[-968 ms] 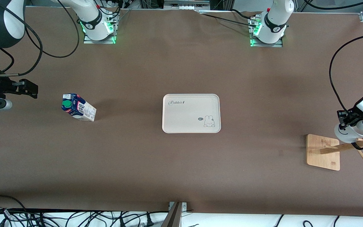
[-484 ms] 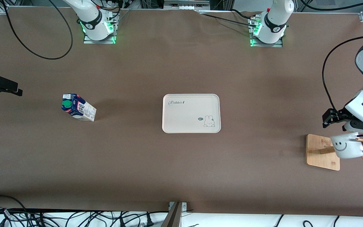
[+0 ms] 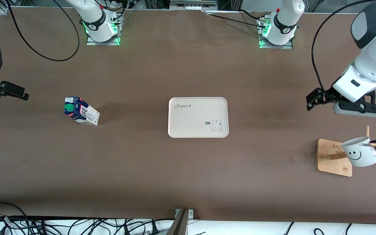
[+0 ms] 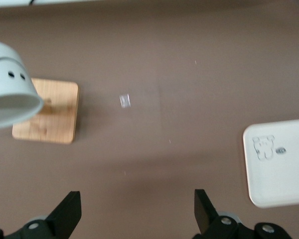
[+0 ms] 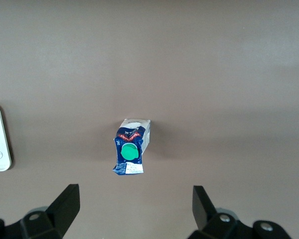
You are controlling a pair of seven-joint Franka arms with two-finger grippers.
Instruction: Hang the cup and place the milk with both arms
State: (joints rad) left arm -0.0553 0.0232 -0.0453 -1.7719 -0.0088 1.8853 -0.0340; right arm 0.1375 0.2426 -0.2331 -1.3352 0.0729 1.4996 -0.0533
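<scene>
The cup [image 3: 360,153] hangs by its black handle on a peg of the wooden rack [image 3: 334,158] at the left arm's end of the surface, so the hanging step looks done. The left hand [image 4: 134,219] is above the surface near the rack, its fingers spread and empty. The milk [image 3: 81,111] lies on its side on the surface at the right arm's end, well apart from the white tray [image 3: 197,117] in the middle. The right hand [image 5: 134,214] hovers well to the side of the milk, fingers spread. Next, I think, it must come over and close on the carton.
</scene>
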